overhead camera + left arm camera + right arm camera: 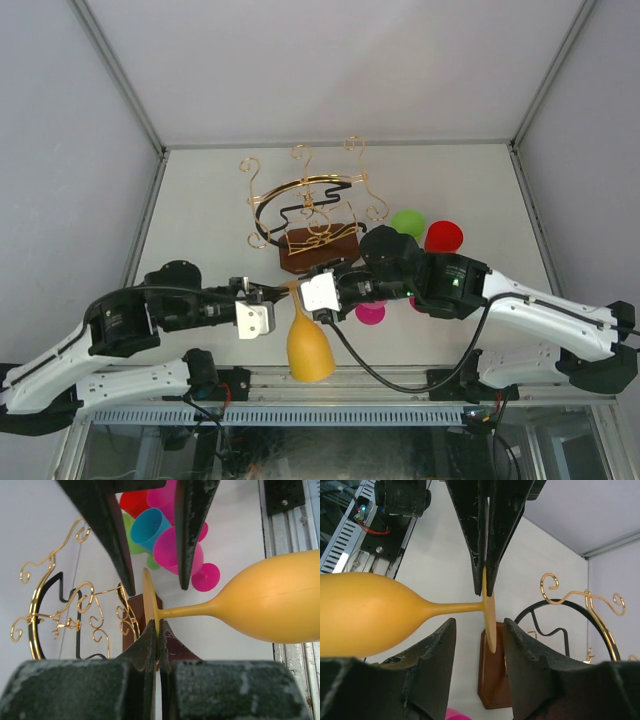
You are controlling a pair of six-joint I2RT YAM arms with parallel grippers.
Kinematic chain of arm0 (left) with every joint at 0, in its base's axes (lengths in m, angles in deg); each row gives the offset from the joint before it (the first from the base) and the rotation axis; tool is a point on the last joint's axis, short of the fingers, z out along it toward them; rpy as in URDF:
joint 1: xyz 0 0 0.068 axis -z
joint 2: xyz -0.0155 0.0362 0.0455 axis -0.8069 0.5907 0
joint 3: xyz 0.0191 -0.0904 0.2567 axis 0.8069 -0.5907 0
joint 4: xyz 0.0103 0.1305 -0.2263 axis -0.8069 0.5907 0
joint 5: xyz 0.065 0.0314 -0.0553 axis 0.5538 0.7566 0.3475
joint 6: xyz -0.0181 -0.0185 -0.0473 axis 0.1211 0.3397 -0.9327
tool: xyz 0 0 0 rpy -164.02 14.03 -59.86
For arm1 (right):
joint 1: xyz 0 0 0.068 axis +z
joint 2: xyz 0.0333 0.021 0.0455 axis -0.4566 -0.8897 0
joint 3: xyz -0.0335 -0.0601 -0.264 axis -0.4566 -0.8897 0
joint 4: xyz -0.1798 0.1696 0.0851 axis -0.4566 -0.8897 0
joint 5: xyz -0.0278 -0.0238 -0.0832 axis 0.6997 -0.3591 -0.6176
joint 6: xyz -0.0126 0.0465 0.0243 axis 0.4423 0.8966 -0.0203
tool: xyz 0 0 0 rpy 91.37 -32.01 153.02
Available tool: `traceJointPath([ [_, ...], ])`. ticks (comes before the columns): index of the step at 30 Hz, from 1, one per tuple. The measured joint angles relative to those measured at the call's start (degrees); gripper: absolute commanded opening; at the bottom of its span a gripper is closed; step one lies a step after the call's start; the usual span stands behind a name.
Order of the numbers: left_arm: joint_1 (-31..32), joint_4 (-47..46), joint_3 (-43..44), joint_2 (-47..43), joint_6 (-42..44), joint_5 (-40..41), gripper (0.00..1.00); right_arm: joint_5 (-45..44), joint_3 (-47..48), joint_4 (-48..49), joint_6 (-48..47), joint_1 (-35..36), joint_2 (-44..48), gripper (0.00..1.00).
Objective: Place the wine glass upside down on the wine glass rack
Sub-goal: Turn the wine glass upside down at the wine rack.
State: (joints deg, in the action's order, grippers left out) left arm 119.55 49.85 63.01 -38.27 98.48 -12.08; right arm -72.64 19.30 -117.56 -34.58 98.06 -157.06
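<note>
Waiting at the back, the rack (pixel 310 215) stands unused; the yellow glass (pixel 310 345) hangs sideways before it, foot clamped in the left gripper (pixel 156 632), the right gripper (pixel 479 630) with fingers apart astride that foot. Upending and hanging are left.

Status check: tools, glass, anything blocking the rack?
Left tool shut on wine glass foot, glass horizontal. Right tool open, straddling that foot. Wine glass rack just beyond; only coloured cups nearby, at its right.
</note>
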Motion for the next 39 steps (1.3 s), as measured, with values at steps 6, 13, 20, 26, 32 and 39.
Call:
traceJointPath([
  [6,3.0,1.2,0.0,1.9,0.7,0.5,0.00,-0.3,0.0,-1.0,-0.2,0.2,-1.1,0.16],
  [13,3.3,1.2,0.0,1.6,0.9,1.5,0.10,-1.2,-0.2,-0.5,0.5,0.6,-1.5,0.00],
  [20,3.4,-3.4,-2.4,-1.7,-1.4,4.6,0.40,-4.3,-3.6,2.4,1.1,0.9,-0.6,0.00],
  [26,3.4,-8.4,-3.8,-3.2,-5.4,9.8,0.66,-7.2,-5.6,2.7,1.3,1.1,0.5,0.00],
  [32,3.5,-11.5,-5.7,-7.1,-11.0,15.3,0.77,-10.8,-6.4,4.6,3.6,1.1,2.5,0.00],
  [39,3.5,-11.6,-6.0,-10.0,-21.3,21.8,0.80,-14.5,-7.1,4.8,12.4,1.1,1.4,0.00],
])
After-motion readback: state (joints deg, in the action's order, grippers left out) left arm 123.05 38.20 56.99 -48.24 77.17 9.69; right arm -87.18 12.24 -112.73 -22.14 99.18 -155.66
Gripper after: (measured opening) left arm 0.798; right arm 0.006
